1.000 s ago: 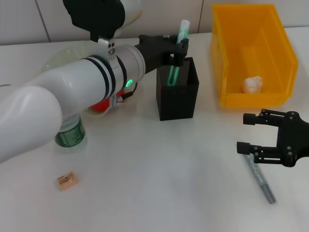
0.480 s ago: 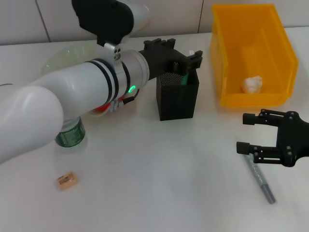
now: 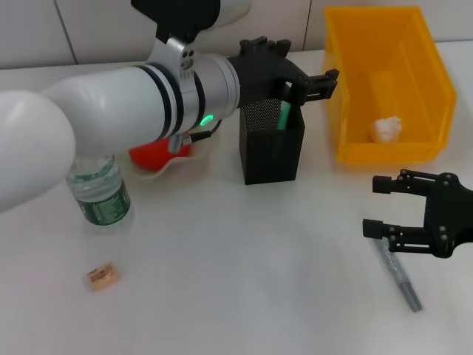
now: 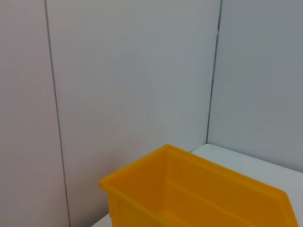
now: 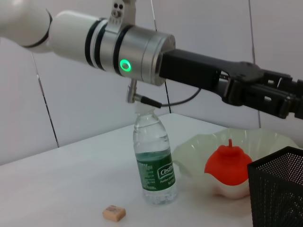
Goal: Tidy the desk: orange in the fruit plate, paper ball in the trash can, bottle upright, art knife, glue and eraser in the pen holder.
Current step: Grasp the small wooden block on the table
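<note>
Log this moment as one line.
left gripper: open above pen holder | glue: in holder | right gripper: open over art knife | eraser: on desk

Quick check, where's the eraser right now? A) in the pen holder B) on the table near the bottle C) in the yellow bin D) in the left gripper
B: the eraser lies on the bare table just in front of the upright bottle, well apart from the pen holder.

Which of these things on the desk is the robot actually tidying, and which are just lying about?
Part of the job: orange, fruit plate, paper ball, yellow trash bin, bottle, green glue stick, mesh pen holder, eraser, art knife.

Just lying about: nothing else visible on the desk.
</note>
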### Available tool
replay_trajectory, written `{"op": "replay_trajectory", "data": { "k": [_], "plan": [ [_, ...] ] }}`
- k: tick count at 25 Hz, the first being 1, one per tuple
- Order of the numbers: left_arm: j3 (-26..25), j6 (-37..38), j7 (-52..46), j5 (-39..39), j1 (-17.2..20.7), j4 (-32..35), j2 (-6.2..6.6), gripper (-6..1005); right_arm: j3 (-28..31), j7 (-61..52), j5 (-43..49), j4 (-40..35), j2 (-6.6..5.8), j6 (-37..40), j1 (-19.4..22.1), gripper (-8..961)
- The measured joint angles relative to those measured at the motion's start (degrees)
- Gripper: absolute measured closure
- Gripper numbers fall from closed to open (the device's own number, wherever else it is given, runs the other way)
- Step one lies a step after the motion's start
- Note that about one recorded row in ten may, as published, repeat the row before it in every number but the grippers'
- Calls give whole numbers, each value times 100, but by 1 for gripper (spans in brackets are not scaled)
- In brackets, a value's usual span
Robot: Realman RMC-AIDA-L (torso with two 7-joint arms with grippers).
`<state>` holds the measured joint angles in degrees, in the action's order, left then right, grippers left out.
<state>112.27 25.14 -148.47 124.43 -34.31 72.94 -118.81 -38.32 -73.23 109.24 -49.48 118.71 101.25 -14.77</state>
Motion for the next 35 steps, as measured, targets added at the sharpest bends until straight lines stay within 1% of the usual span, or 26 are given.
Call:
{"op": "replay_trajectory", "data": {
  "k": [2, 3, 7, 12, 16, 19, 24, 26, 35],
  "plan": [
    [-170, 328, 171, 6, -11, 171, 2, 151, -5, 0, 0, 0, 2, 0, 5, 200],
    [-207, 416, 203, 10, -11, 219, 4, 152, -5, 0, 0, 0, 2, 0, 10, 200],
    [-539, 1153, 373, 178, -31, 592, 9, 154, 1, 0, 1, 0, 6, 3, 23, 201],
    [-918, 2159, 368, 771, -99, 1173, 7, 157, 12, 0, 3, 25, 12, 21, 34, 201],
    [-1003, 2946, 257, 1464, -120, 1735, 0, 160, 18, 0, 52, 52, 5, 27, 36, 201],
    [-1037, 3465, 26, 1873, -194, 1986, -8, 160, 16, 6, 66, 53, 6, 60, 36, 202],
    [-1056, 4315, -331, 2317, -365, 2092, -22, 159, 9, 28, 81, 13, -14, 199, 72, 202],
    [-1057, 4632, -409, 2355, -394, 2101, -27, 159, 19, 33, 87, -109, -20, 348, 137, 202],
    [-1054, 5492, -676, 2343, -417, 2156, -32, 160, 20, -72, 89, -778, -8, 804, 485, 203]
  ]
}}
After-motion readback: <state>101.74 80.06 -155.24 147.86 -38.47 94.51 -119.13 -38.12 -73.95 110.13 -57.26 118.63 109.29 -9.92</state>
